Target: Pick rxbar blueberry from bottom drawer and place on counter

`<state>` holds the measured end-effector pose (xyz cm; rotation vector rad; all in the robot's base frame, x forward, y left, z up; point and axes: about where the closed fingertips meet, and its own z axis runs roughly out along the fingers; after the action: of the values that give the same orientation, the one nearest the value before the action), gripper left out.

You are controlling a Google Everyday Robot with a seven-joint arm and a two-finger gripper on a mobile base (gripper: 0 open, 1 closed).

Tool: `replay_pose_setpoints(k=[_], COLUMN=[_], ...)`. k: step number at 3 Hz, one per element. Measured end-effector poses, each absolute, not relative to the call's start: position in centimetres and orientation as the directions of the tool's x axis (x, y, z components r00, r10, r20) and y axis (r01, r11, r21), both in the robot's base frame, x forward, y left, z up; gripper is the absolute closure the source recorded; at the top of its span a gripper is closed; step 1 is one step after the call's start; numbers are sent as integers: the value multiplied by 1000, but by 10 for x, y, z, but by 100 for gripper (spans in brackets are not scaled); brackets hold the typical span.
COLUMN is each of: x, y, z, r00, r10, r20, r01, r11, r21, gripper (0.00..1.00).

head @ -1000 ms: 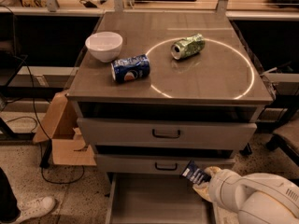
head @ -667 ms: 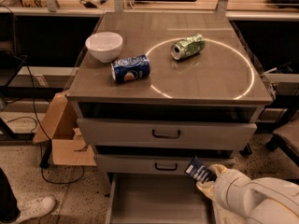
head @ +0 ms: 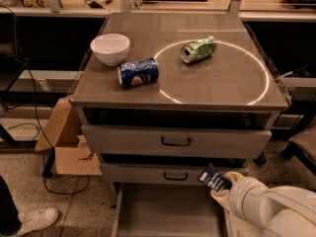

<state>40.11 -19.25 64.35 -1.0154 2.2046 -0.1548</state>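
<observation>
The rxbar blueberry (head: 213, 178), a small dark navy bar with white lines, is held at the tip of my gripper (head: 222, 187) in front of the middle drawer's right part, above the open bottom drawer (head: 163, 211). My white arm comes in from the lower right. The bottom drawer is pulled out and its grey inside shows nothing else. The counter (head: 222, 78) with its thin white circle is above.
On the counter lie a white bowl (head: 110, 48), a blue Pepsi can (head: 138, 72) on its side and a green can (head: 198, 49) on its side inside the circle. A cardboard box (head: 69, 142) stands left of the cabinet. A shoe (head: 29, 221) is at lower left.
My gripper has moved up and a little to the right with the bar, from low over the drawer to the level of the middle drawer's front.
</observation>
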Motion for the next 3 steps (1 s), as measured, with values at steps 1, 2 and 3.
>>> replay_pose_setpoints(k=[1, 2, 3], x=[406, 409, 410], y=[-210, -225, -240], z=[671, 699, 733], r00=[-464, -465, -445], r10=[-693, -685, -682], r20=[-552, -560, -580], r01=[-571, -522, -464], r11=[710, 723, 730], r21=[-412, -451, -502], gripper=[100, 100, 100])
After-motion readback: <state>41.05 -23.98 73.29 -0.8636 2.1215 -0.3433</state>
